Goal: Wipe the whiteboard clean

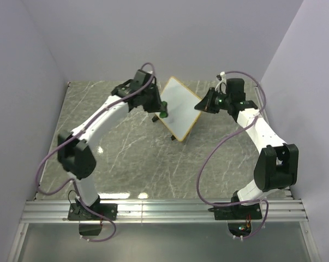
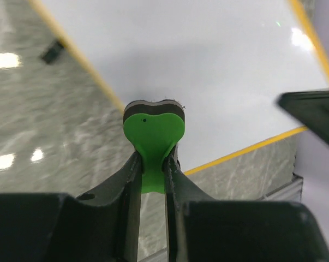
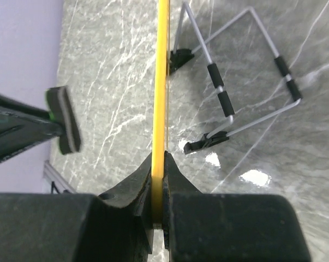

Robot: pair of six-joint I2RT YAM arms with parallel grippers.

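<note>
The whiteboard [image 1: 178, 109], white with a yellow-orange frame, stands tilted at the middle of the table. My right gripper [image 1: 200, 105] is shut on its right frame edge [image 3: 161, 82], seen edge-on between the jaws of that right gripper [image 3: 159, 164]. My left gripper [image 2: 152, 158] is shut on the stem of a small green eraser [image 2: 153, 130] whose dark pad faces the white surface [image 2: 208, 60]. In the right wrist view the eraser [image 3: 64, 119] sits to the left of the board's edge with a gap between them. I see no marks on the board's visible face.
A bent wire stand [image 3: 235, 82] with black feet props the board from behind on the grey marble tabletop [image 1: 131, 158]. Pale walls close in the left, back and right. A metal rail [image 1: 164, 210] runs along the near edge by the arm bases.
</note>
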